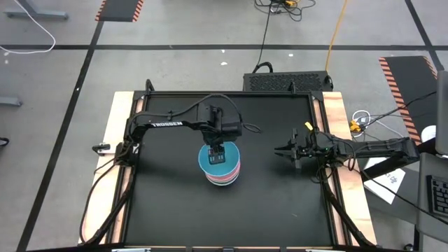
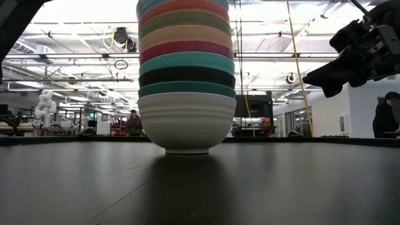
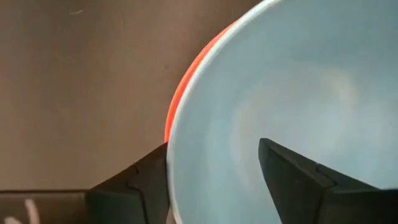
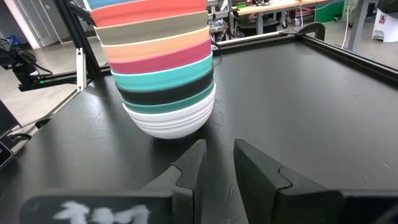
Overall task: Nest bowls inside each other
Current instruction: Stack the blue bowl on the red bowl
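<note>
Several bowls stand nested in one stack (image 1: 222, 168) at the table's middle, resting on the base of the white bowl (image 2: 186, 125) at the bottom. The light blue bowl (image 3: 298, 93) is on top, with a red rim (image 3: 180, 87) showing under it. My left gripper (image 3: 211, 144) hangs over the stack, pointing down and open. One finger is inside the top bowl and the other outside its rim. My right gripper (image 4: 219, 146) waits level near the table's right edge, facing the stack (image 4: 158, 74), with its fingers narrowly apart and nothing between them. My left gripper stands astride the light blue bowl's rim (image 3: 171, 162) from above, with a wide gap between its fingers. The outer finger (image 3: 149, 174) is right beside the rim, but whether it touches cannot be told. The bowl sits in the stack.
The black tabletop (image 1: 168, 203) lies flat around the stack and is bounded by a raised frame (image 1: 318, 126). A black box (image 1: 287, 80) sits past the far edge. Cables and papers (image 1: 385, 178) lie off the right side. People stand far off in the room.
</note>
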Available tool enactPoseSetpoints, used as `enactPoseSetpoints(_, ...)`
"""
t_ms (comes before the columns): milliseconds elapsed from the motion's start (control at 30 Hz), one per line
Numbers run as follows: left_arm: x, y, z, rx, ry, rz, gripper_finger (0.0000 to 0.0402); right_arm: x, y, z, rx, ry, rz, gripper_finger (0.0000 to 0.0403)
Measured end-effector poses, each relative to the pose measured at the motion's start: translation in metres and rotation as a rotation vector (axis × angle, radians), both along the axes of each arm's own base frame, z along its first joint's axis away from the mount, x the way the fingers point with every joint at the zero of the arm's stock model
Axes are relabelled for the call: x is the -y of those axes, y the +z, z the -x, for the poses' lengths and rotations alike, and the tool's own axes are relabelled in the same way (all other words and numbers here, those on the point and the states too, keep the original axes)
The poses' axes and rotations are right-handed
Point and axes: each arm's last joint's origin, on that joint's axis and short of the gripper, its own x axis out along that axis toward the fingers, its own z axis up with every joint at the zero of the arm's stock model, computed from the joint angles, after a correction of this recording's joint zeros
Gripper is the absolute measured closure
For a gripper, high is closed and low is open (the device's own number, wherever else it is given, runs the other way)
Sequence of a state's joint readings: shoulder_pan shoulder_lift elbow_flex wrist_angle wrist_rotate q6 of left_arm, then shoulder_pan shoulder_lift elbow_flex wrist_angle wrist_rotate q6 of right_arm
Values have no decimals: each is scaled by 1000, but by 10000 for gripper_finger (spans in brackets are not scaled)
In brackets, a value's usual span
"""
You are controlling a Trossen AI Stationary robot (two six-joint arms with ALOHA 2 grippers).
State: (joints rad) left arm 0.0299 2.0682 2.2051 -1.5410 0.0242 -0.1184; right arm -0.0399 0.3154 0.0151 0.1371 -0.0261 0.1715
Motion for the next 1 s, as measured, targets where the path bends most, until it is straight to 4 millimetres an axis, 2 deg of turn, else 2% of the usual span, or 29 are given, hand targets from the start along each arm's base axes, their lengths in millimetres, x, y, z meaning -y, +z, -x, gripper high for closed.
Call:
enactPoseSetpoints(133,1,10,0,36,-8,-2,159,0,0,0,0,0,0,330)
enactPoseSetpoints(333,-1,40,4,154,0,-41,149,0,0,0,0,0,0,330)
enactPoseSetpoints(433,-1,48,12,171,0,-35,149,0,0,0,-4,1,0,330)
enactPoseSetpoints(667,-7,70,33,205,42,-138,149,0,-1,0,-7,-2,-18,330)
enactPoseSetpoints(767,-5,89,50,259,53,-160,149,0,-1,-1,-15,-2,-26,330)
enactPoseSetpoints(867,2,110,75,329,82,-197,149,0,-3,-1,-36,-1,-26,330)
enactPoseSetpoints(1000,16,134,123,412,118,-250,158,0,-1,-2,-10,5,2,330)
